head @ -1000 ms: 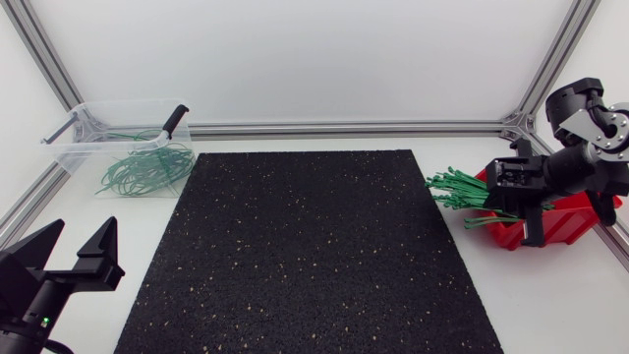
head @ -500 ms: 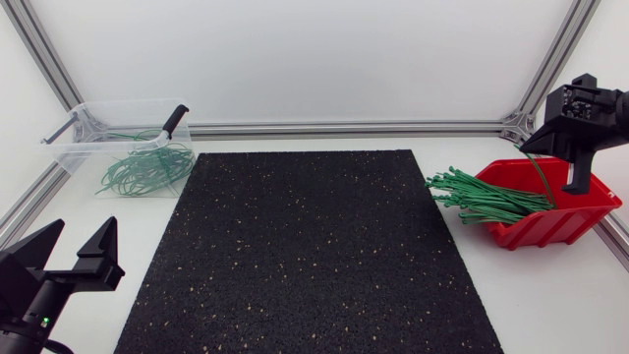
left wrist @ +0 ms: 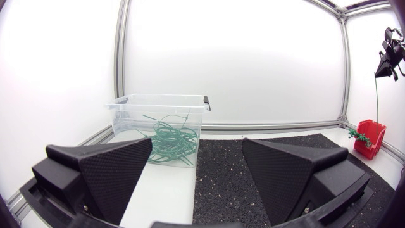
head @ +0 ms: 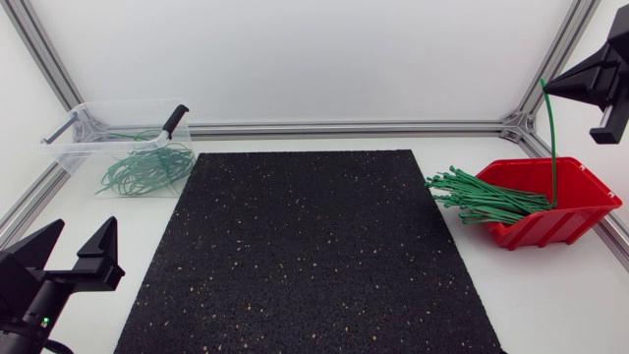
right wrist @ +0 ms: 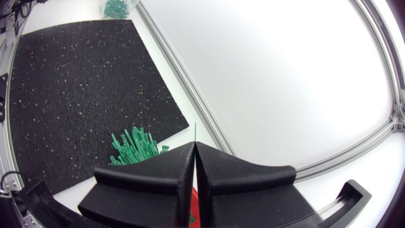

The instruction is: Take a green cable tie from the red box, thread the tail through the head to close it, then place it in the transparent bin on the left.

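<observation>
Above the red box (head: 565, 224), the right gripper (head: 562, 87) pinches 1 green tie (head: 553, 147), which hangs below it. Pick judged nearly complete; threading and binning outstanding. Left gripper (head: 79, 232) spread, empty; bin (head: 69, 147) ahead of it.

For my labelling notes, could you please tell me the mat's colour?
The mat is black with pale speckles; the head view shows it best.

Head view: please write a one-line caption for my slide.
Right gripper shut on one green cable tie dangling down to the red box; left gripper open.
</observation>
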